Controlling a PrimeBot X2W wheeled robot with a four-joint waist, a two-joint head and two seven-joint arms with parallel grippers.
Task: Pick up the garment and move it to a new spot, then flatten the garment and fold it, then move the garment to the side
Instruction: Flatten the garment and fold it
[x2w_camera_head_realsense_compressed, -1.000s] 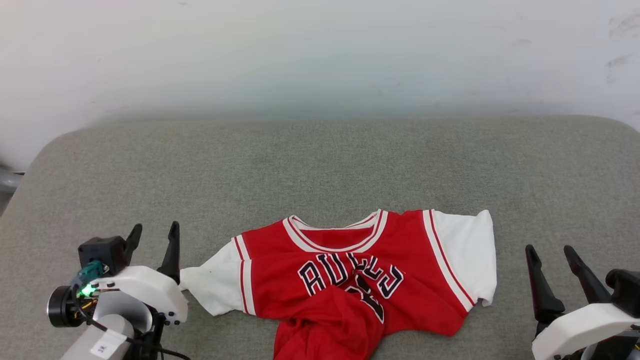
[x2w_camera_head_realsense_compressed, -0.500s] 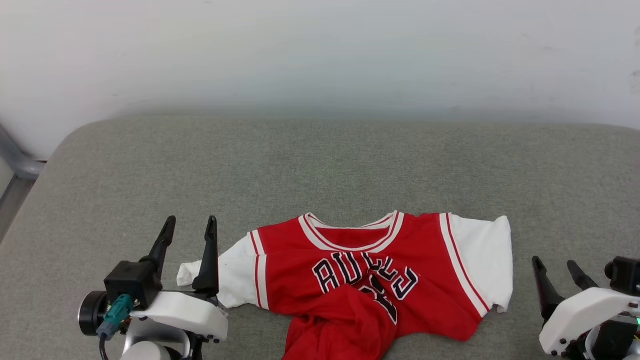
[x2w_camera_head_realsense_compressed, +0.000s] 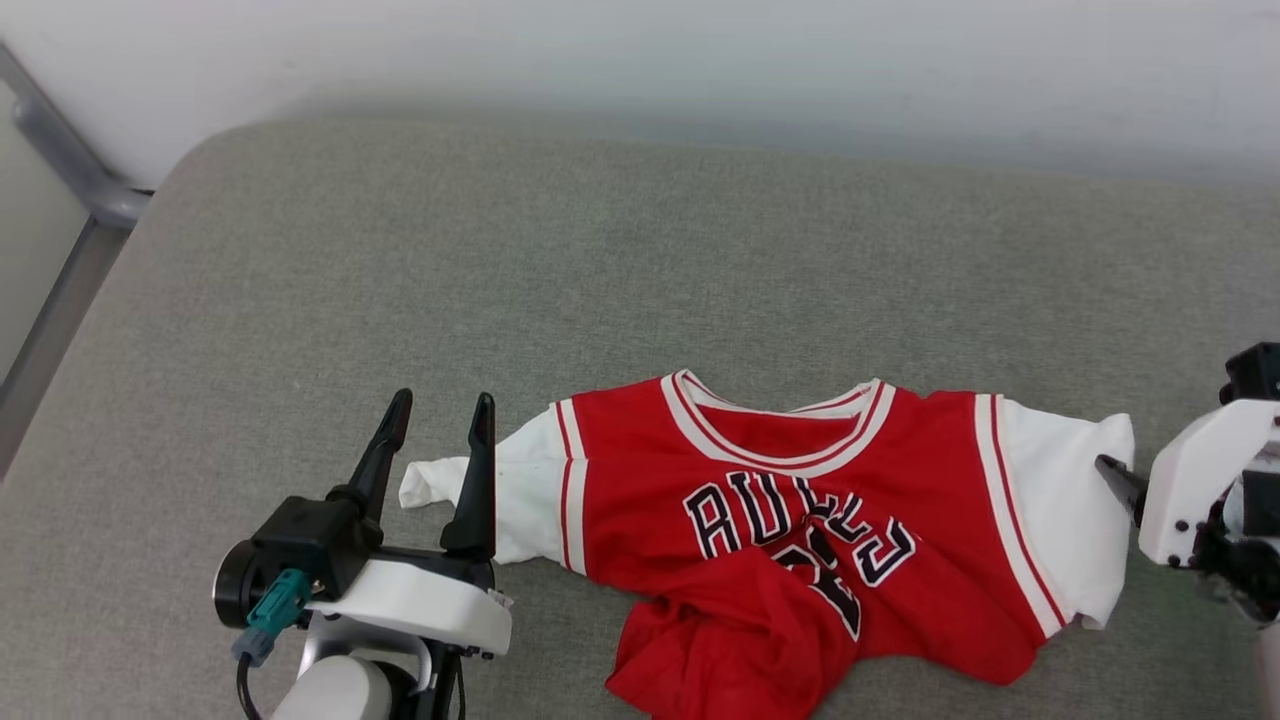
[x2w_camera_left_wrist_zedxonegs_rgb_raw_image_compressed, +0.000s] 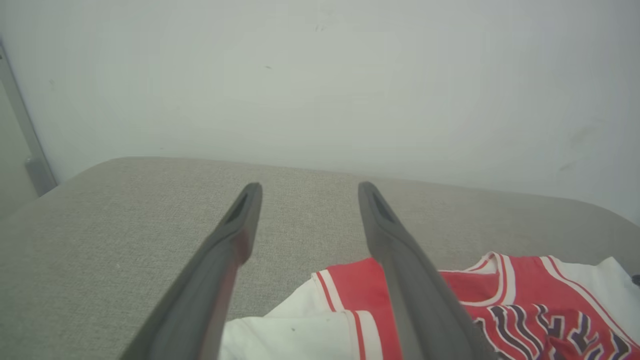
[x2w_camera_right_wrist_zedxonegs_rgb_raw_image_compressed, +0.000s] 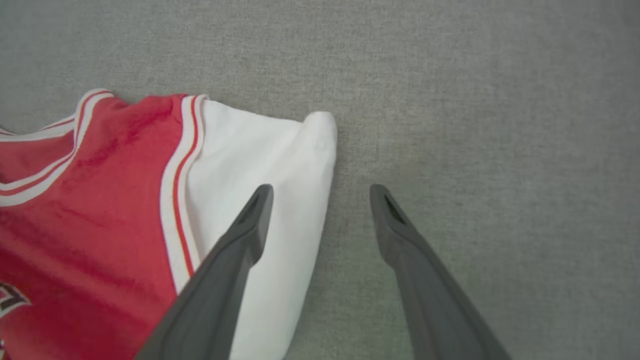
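You will find the garment (x2w_camera_head_realsense_compressed: 800, 520) lying front-up on the grey tabletop (x2w_camera_head_realsense_compressed: 640, 260), collar toward the wall and its lower red part bunched over the lettering. The left gripper (x2w_camera_head_realsense_compressed: 441, 408) has its fingers spread and empty, straddling the tip of the white sleeve on that side. The right gripper (x2w_camera_right_wrist_zedxonegs_rgb_raw_image_compressed: 322, 189) likewise has its fingers released, one above the other white sleeve and one above bare tabletop.

Number on garment (x2w_camera_head_realsense_compressed: 940, 480) is being covered by its bunched hem; right gripper (x2w_camera_right_wrist_zedxonegs_rgb_raw_image_compressed: 321, 190) is being cropped by head view's edge.
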